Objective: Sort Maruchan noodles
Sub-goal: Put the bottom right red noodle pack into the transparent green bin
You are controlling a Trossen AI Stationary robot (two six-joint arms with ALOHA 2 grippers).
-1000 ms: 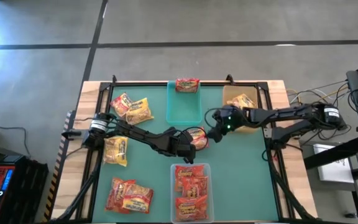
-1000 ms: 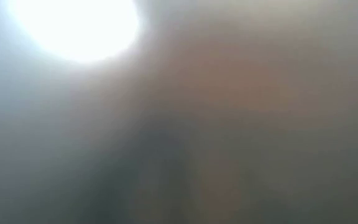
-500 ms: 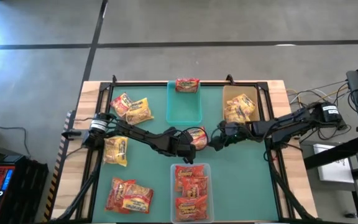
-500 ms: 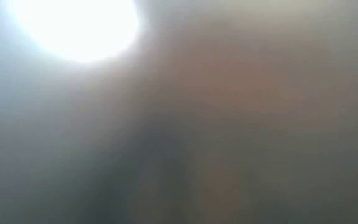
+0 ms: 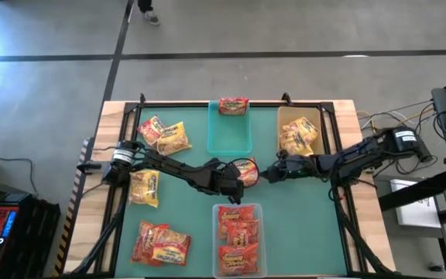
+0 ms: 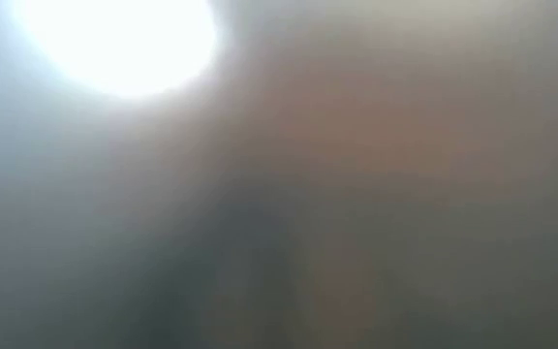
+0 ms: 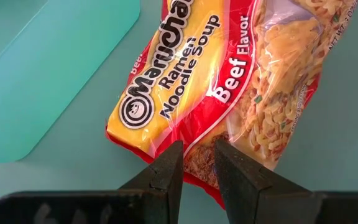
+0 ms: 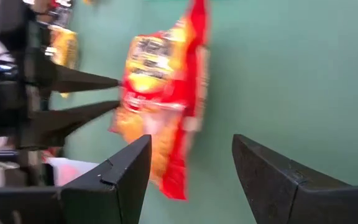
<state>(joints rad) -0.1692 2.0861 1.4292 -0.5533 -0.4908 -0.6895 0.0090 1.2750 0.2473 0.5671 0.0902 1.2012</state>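
Note:
A red-and-yellow Maruchan beef packet (image 5: 247, 170) sits at the table's middle, and my left gripper (image 5: 235, 177) is shut on it. My right gripper (image 5: 267, 175) is open just right of the packet; in its wrist view the spread fingers (image 8: 126, 171) flank the packet's end (image 8: 166, 155) without visible contact. Loose packets lie on the mat at the left (image 5: 163, 136), (image 5: 145, 187), (image 5: 159, 244). Red packets fill the clear bin (image 5: 238, 236), yellow ones the tan bin (image 5: 299, 133). One packet (image 5: 233, 105) lies at the teal bin's far end. The low view shows only glare. My left gripper (image 7: 197, 149) pinches the packet's short end (image 7: 197, 167) between its two fingers, which point steeply down and come from the table's left. The packet (image 7: 216, 81) stretches away from the fingertips. In the right wrist view it looks tilted on edge; I cannot tell whether it is lifted clear.
The teal bin (image 5: 229, 133) stands just beyond the two grippers, the clear bin's rim (image 5: 216, 208) just nearer, the tan bin's rim (image 5: 280, 128) to the far right. Bare green mat (image 5: 300, 225) lies on the near right. A raised frame (image 5: 339, 155) borders the table.
My right gripper has come away from the tan bin's near left corner, moving toward the near edge and slightly left, down to the held packet. It has stayed open. My left gripper and the packet have kept still.

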